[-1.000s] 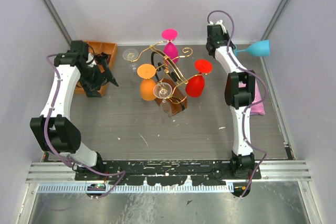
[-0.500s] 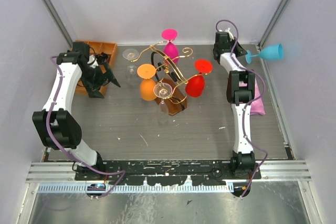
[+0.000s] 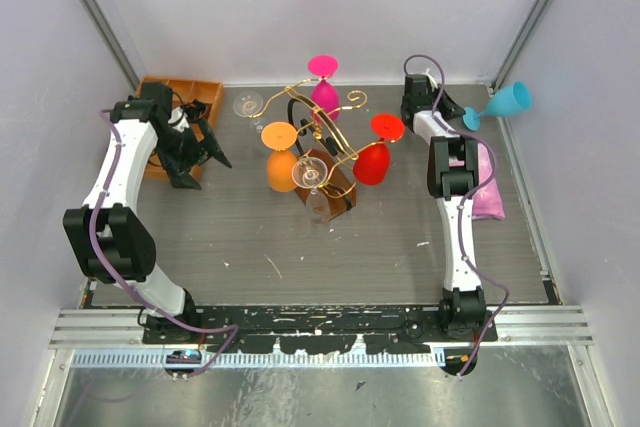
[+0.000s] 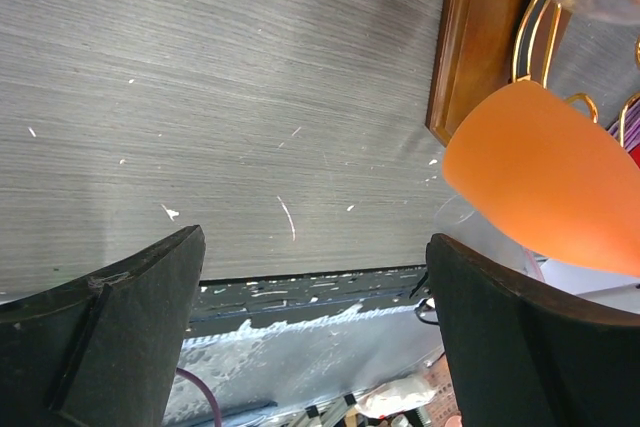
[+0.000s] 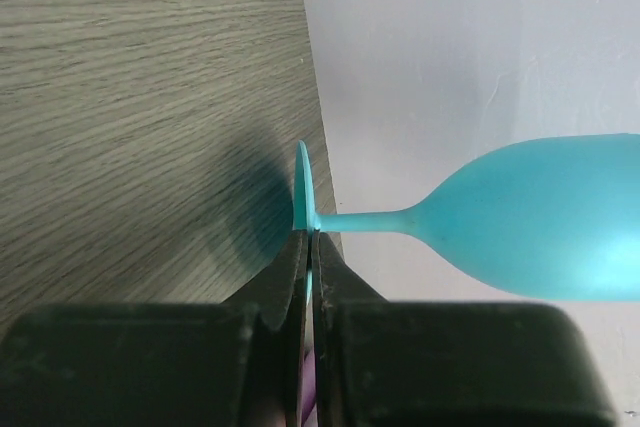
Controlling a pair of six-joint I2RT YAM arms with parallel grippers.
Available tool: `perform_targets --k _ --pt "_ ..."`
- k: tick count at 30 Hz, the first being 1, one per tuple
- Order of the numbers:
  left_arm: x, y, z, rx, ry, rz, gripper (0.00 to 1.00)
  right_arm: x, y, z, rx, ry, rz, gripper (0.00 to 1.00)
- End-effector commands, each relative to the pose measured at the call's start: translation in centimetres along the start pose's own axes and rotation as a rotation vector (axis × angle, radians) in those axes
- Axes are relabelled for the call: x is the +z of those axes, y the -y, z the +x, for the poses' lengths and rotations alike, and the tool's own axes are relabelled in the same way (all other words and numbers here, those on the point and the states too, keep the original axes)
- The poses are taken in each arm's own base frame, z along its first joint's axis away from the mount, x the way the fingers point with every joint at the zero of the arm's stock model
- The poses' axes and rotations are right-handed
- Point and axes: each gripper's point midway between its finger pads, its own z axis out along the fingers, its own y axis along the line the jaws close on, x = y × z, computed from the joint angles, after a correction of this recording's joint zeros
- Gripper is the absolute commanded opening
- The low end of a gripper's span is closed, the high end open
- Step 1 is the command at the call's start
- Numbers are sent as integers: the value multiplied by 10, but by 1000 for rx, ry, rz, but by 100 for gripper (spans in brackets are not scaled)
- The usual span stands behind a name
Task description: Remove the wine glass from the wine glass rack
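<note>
Robot lab test cell, plain pale walls [image 3: 300, 7], metal corner posts [image 3: 95, 12], aluminium base rail [image 3: 320, 325], scuffed grey table [image 3: 250, 237]

Wooden tray [image 3: 190, 85], pink cloth [image 3: 489, 197], grey table [image 3: 250, 237]

The left arm [image 3: 112, 172] rises from its base, folds at the elbow close to the left wall and reaches toward the back, wrist turned inward. The left gripper [image 3: 200, 165] hangs with its fingers [image 4: 110, 337] spread wide, holding nothing. The right arm [image 3: 455, 222] stretches almost straight toward the back. The right gripper [image 3: 455, 112] points to the right, pinched tight on the foot of a blue wine glass [image 3: 508, 100].
</note>
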Motion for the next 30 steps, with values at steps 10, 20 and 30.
perform_targets --k 10,20,30 --pt "5 0 8 0 -23 37 99 -10 -16 -8 -9 25 -29 64" --pt "4 -1 9 3 -22 31 99 -19 -43 -13 1 52 -162 51" --pt "4 -3 8 3 -22 24 99 -20 -56 -17 63 55 -321 49"
